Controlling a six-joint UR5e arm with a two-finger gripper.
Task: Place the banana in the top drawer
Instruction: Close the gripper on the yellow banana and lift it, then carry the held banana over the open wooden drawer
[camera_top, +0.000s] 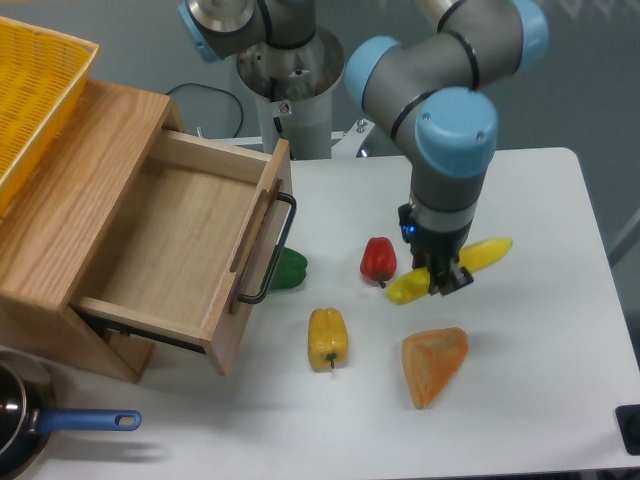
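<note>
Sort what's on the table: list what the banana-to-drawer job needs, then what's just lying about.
Needed: banana, held in the gripper; top drawer, pulled open.

Lying about: red pepper, yellow pepper, green pepper, orange wedge, yellow basket, blue-handled pan.

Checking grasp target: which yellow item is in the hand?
The banana, long and slim, clamped in the hand. The yellow pepper is short, blocky, lying apart on the table.
</note>
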